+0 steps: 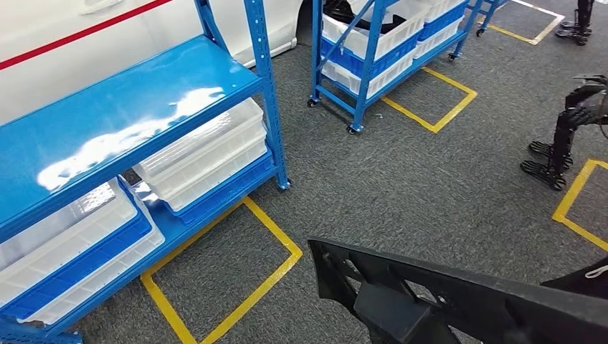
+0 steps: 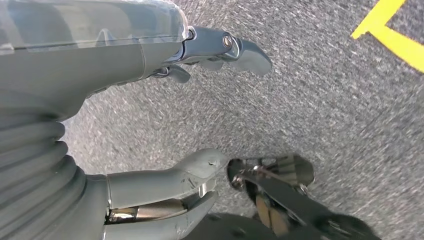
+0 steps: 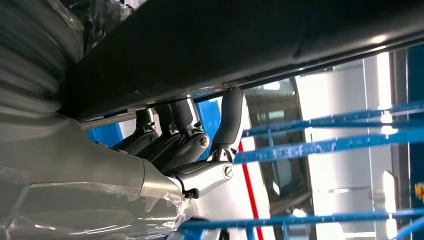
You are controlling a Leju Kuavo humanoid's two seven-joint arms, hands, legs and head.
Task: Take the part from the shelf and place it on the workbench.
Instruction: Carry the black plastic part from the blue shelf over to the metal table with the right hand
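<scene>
The right robot hand [image 3: 185,150] grips the long, rigid, probably light black part [image 1: 459,301] from beneath; left robot hand [image 2: 165,125] open.

Left hand [image 2: 150,125] comes in from the frame's left edge: grey ribbed cover, clear plastic wrap over the wrist housing, thick grey thumb [image 2: 175,177], darker fingers [image 2: 225,47]. Fingers and thumb are spread apart, nothing between them, only grey speckled carpet [image 2: 310,105] behind the gap. A yellow floor tape [image 2: 390,35] line crosses one corner of the frame, with a branch angling off it. Close to the thumb tip sits a dark, shiny object with metal parts; it's blurred, can't tell what it is. Carpet texture is smeared with motion blur across most of the frame.
</scene>
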